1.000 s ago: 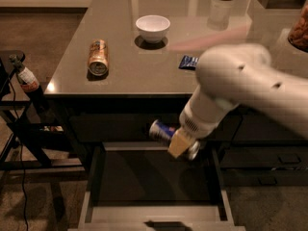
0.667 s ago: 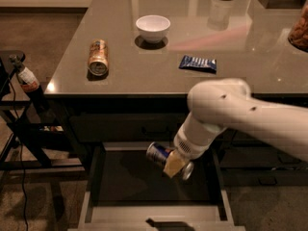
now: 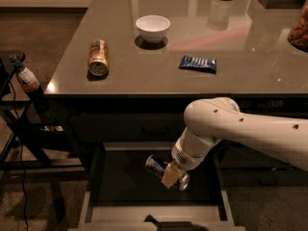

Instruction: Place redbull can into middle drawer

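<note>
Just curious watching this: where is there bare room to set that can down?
The middle drawer has a bare dark floor from its left wall to the redbull can, which the gripper holds over it; the arm crowds and hides the right part. On the countertop, a bare patch lies between the gold can and the snack packet.

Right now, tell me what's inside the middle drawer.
The gripper holds the redbull can low over the drawer; elsewhere only its dark bottom shows. The arm hides the right rear part.
</note>
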Robot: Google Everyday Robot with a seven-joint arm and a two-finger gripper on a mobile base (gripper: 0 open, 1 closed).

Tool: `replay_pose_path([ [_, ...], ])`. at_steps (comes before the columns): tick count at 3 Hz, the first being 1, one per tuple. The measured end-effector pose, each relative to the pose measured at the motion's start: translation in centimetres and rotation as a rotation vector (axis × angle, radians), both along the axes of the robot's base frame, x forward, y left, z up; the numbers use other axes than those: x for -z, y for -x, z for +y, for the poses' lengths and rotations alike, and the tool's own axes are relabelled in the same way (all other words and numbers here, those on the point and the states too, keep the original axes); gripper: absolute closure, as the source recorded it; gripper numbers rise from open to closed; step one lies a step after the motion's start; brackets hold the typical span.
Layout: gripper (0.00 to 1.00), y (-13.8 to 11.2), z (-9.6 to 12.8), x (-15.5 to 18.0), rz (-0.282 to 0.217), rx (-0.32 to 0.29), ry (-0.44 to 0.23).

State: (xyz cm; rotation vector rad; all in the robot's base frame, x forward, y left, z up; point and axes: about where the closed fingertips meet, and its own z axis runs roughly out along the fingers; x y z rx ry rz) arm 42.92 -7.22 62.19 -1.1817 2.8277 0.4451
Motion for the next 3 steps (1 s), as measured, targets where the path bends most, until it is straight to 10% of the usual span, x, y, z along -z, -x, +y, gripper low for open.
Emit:
replay_pose_path([
  [3,1.0,-0.5,1.9,14.5,0.091,0.217,-0.106],
])
